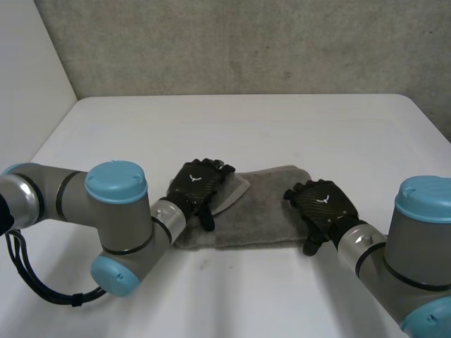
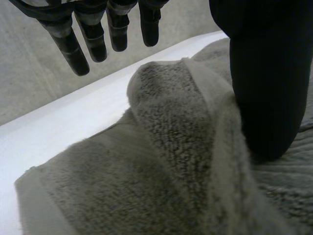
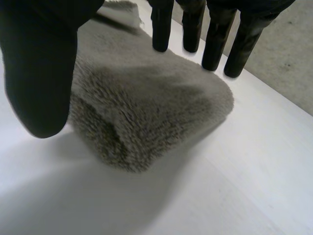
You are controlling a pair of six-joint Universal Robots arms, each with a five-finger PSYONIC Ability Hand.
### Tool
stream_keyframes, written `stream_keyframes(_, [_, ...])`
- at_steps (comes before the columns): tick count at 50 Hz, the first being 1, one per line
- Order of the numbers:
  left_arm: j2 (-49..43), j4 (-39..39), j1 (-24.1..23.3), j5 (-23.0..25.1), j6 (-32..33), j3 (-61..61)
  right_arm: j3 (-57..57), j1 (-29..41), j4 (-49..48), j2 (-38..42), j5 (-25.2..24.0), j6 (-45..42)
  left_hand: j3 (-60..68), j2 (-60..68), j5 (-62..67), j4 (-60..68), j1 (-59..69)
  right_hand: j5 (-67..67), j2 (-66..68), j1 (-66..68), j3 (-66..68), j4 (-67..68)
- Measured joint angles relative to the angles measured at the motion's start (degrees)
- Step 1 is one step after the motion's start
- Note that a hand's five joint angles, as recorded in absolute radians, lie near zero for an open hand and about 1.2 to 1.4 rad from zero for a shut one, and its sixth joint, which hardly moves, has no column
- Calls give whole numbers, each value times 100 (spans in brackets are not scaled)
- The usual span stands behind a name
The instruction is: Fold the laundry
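Note:
A grey terry towel (image 1: 268, 211) lies folded into a short band in the middle of the white table (image 1: 246, 127). My left hand (image 1: 199, 184) hovers over the towel's left end, fingers straight and open. In the left wrist view its thumb (image 2: 266, 73) touches the towel (image 2: 171, 147) beside a raised fold, with the fingers (image 2: 73, 44) held clear above. My right hand (image 1: 325, 204) is at the towel's right end, open. In the right wrist view the rounded folded end of the towel (image 3: 146, 107) lies under the palm, between the thumb (image 3: 39, 63) and the straight fingers (image 3: 195, 29), which stand apart from it.
A grey wall (image 1: 246, 42) rises behind the table's far edge. White tabletop stretches all round the towel. Both forearms reach in from the near side, left (image 1: 106, 211) and right (image 1: 409, 246).

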Motion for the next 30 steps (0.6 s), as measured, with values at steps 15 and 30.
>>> stream_keyframes(15, [30,36,313,-1374,55,93,0,-16,-601,215,540,-458,-7,-3,0,-1,0,4630,5016,3833,4892,4991])
stream_keyframes(30, [910,-6,320,-1391,31,-874,-515,97,-582,-18,761,-1737,-50,-47,0,-38,-17,4809,5057,3833,4982,5094])
